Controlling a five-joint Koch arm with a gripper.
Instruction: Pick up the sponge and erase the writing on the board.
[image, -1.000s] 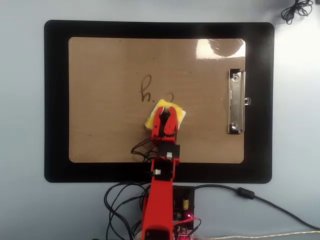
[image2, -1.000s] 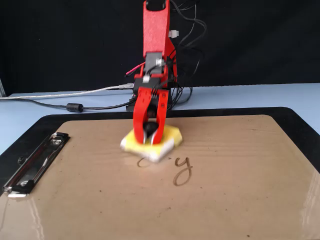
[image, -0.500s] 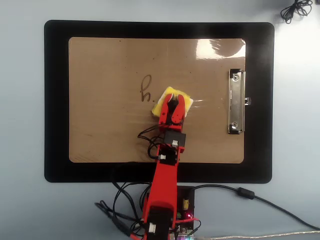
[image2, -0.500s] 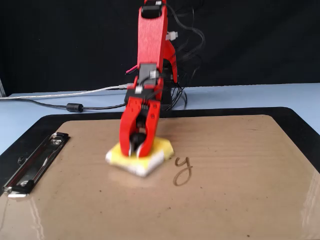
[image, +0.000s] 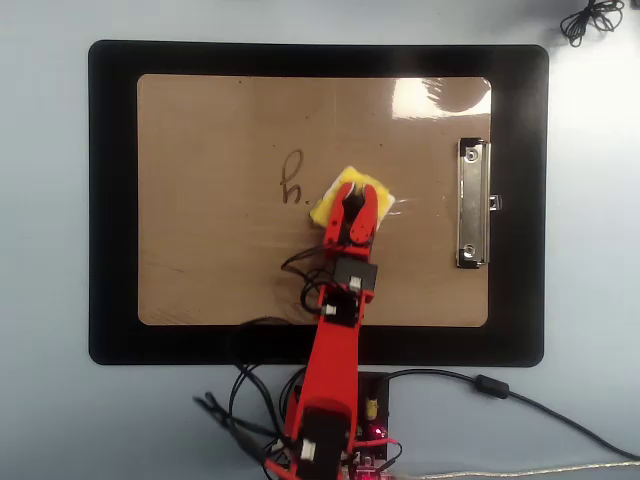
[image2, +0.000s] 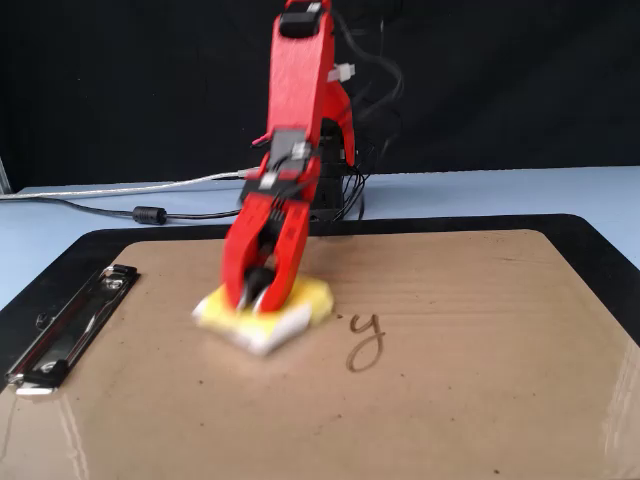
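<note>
— Where's the sponge?
— On the board, just right of the writing in the overhead view — not touching it.
— The gripper?
— Jaws pinching the sponge from above.

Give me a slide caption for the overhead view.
Red arm's fingers press a yellow sponge onto the clipboard, beside the writing.

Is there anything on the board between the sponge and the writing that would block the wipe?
Nothing visible. The end effector is down on the sponge, which sits on the board just right of the writing in the overhead view. Only bare board surface lies between them; the clip is on the far side.
</note>
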